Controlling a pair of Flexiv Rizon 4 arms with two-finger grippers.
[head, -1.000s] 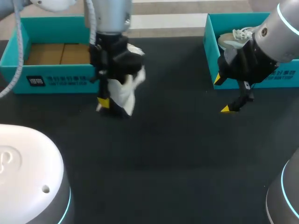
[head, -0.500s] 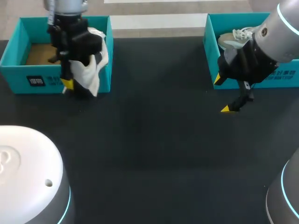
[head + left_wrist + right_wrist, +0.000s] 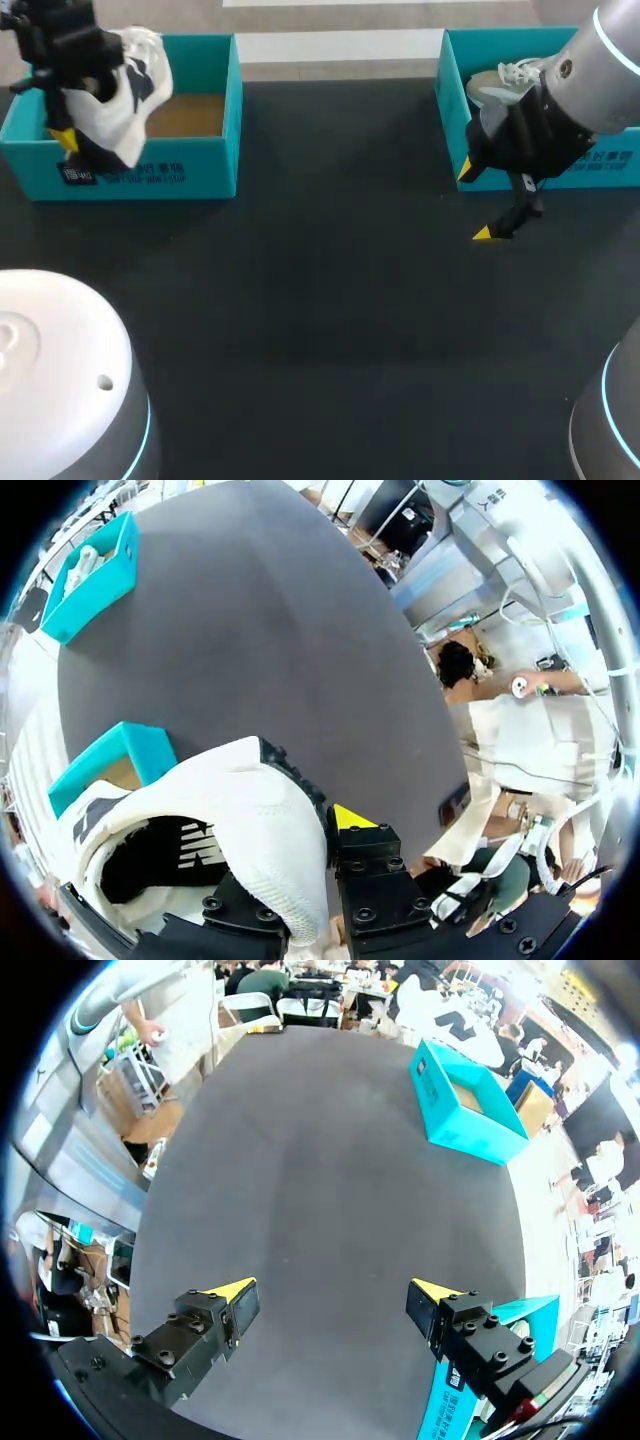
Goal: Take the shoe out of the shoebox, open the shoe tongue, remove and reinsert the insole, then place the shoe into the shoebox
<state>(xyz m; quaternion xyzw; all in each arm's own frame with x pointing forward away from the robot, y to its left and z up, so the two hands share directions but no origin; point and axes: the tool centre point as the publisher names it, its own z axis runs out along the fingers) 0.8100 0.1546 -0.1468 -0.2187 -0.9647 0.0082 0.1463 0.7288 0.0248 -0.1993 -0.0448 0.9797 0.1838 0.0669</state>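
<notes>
the shoe (image 3: 120,95) is white with dark patches and hangs in the left pincer (image 3: 68,135). the pincer is clamped on the shoe's soft upper. in the left wrist view one yellow tip shows tight against the shoe and the other is hidden behind it. the shoe is off the surface (image 3: 330,300). the left box (image 3: 215,120) lies under and just ahead of this pincer, and the shoe overlaps the box's front wall near one end. the brown floor of the box is bare beside the pincer. the shoe's long axis is steep, nearer upright than flat. one end droops toward the front wall below the fingers and its dark mouth faces up and sideways. which end is the toe i cannot tell for sure. i read this as the last step, putting the shoe back, though a lift-out would look much the same. the next move calls for carrying the shoe further in over the bare floor, tipping its long axis flat along the box's length, lowering it and only then letting go. dropped from here it may catch on the wall. the right pincer (image 3: 335,1305) is spread wide and holds nothing. it hovers over the surface just in front of the right box (image 3: 450,90), where a second shoe (image 3: 500,80) lies.
</notes>
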